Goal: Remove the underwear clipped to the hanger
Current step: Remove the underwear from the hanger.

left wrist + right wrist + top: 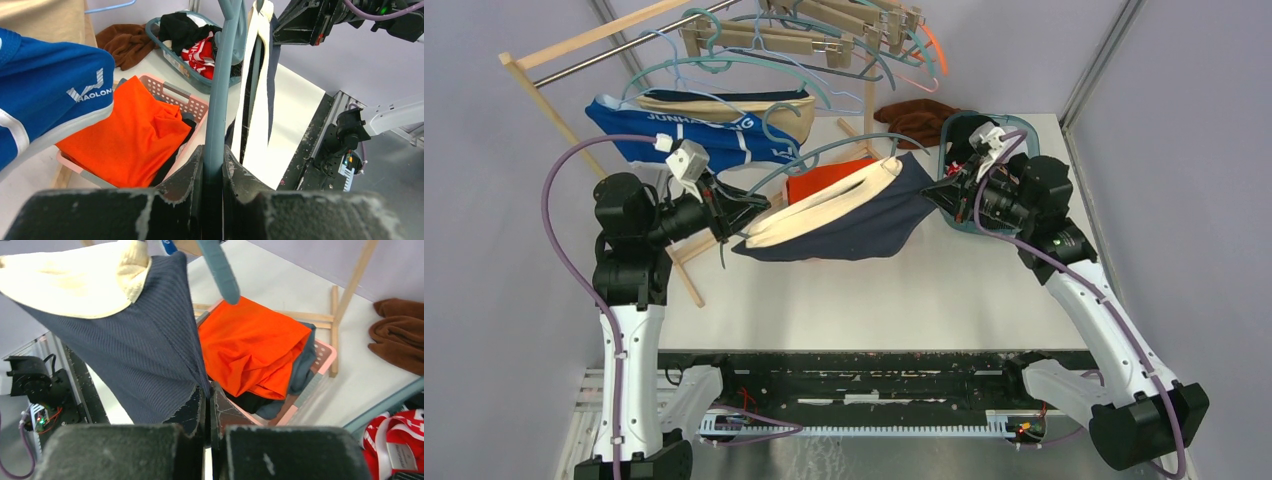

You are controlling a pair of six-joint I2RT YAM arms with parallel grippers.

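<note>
The dark navy underwear (854,228) with a cream waistband (824,205) hangs stretched in the air between my two grippers. My left gripper (742,215) is shut on the teal hanger (844,148) that carries it; the hanger's rod (220,90) runs up from between the jaws of the left gripper (213,156). At the garment's right corner, my right gripper (931,196) is shut on the navy underwear (135,340), pinching the fabric at the tips of the right gripper (207,390). Royal blue underwear (674,135) and beige underwear (724,105) hang on hangers behind the left arm.
A pink basket (182,95) with the orange garment (250,345) sits under the stretched underwear. A teal basket (170,55) of clothes stands at the right, behind the right wrist. A brown cloth (914,118) lies at the back. The wooden rack (574,45) with several hangers leans at the back left.
</note>
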